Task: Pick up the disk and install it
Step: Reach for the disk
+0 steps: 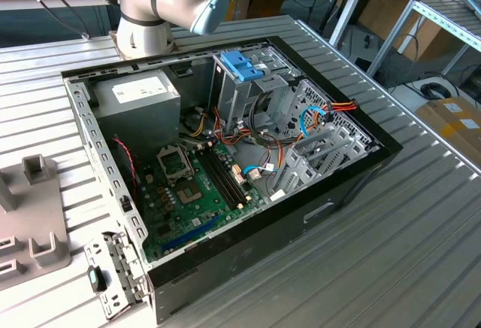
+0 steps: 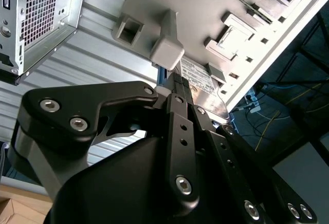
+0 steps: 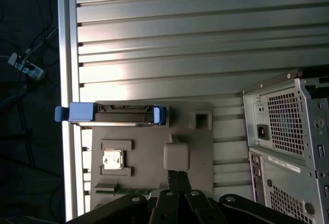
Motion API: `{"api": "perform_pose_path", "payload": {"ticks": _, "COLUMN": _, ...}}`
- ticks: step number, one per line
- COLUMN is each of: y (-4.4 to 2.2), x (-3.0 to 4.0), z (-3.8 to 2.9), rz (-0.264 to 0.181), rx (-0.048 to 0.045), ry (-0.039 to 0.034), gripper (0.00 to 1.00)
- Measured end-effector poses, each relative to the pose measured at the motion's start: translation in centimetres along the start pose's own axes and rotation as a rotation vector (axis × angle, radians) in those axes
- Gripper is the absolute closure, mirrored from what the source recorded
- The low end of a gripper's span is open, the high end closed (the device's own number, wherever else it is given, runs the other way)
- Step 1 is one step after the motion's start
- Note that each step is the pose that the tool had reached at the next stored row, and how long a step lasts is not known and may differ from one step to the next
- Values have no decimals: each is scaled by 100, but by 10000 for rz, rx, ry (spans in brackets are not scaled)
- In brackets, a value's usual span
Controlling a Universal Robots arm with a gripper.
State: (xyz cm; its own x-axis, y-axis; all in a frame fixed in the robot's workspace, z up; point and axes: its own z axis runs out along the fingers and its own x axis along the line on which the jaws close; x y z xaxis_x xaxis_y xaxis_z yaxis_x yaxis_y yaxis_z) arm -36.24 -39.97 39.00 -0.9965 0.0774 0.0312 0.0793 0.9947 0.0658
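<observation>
The disk (image 3: 118,115) sits in its grey holder (image 3: 144,152), not yet lifted or installed. The gripper (image 3: 178,176) hovers near it, fingers pressed together and empty.

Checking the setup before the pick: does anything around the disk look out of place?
The disk stands on edge in the grey holder, and its blue end juts past the holder and over the table rim, unsupported. That overhang looks odd; nothing else stands out.

The ribbed metal desk (image 1: 421,230) is loaded with an open computer case (image 1: 301,224), a grey fixture plate (image 1: 34,251) and a bracket (image 1: 113,269).
</observation>
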Motion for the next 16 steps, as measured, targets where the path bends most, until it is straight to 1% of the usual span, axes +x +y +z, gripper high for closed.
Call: {"api": "perform_pose_path", "payload": {"ticks": 16, "y": -6, "x": 73, "z": 3, "rz": -1, "rx": 0, "ry": 0, "gripper": 89}}
